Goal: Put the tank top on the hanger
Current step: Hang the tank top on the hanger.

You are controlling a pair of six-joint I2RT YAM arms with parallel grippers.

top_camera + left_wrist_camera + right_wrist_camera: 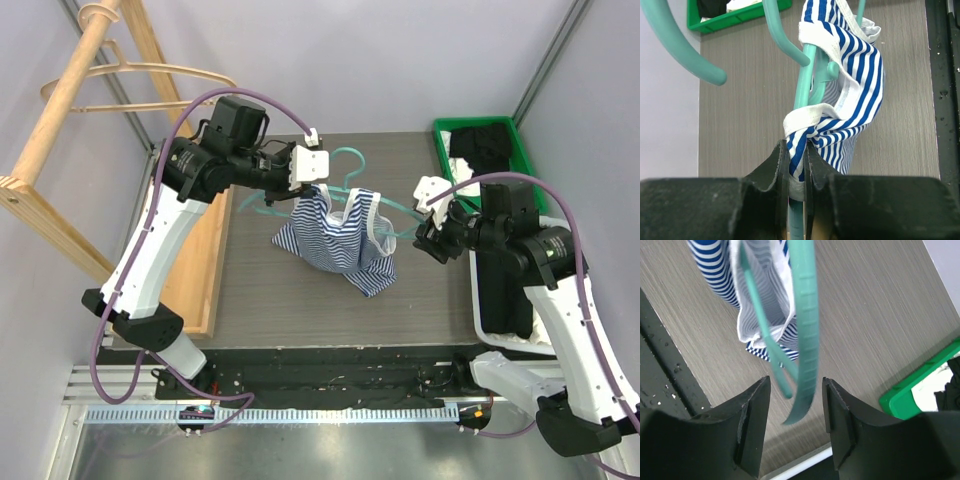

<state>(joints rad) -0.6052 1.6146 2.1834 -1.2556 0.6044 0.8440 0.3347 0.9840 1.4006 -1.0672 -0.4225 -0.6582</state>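
Navy-and-white tank top (335, 240) hangs bunched in the middle of the overhead view, lifted above the grey wood-grain table (260, 290), with its hem trailing toward the lower right. It is draped over the teal hanger (358, 160), whose hook rises just above the fabric and whose two shoulders stick out to the left and right of it.

The left gripper (318, 185) reaches in from the upper left. Its wrist camera shows its dark jaws pressed narrow at the bottom centre (796, 160), pinching a fold of the tank top (855, 90), white trim included, against the hanger (807, 75) bar that runs up between them.

The right gripper (420, 215) sits at the hanger's right-hand tip. In its wrist view the jaws stand apart (795, 390), and the ribbed end of the hanger (807, 315) passes down through the gap with space on both sides, touching neither finger. The tank top (722, 280) shows in the upper left of that view, wrapped around the thinner teal bar.

A green bin (440, 140) holding a black garment (480, 140) sits at the table's upper right. A wood-coloured hanger (130, 70) hangs on a wooden rack (60, 110) at the upper left.
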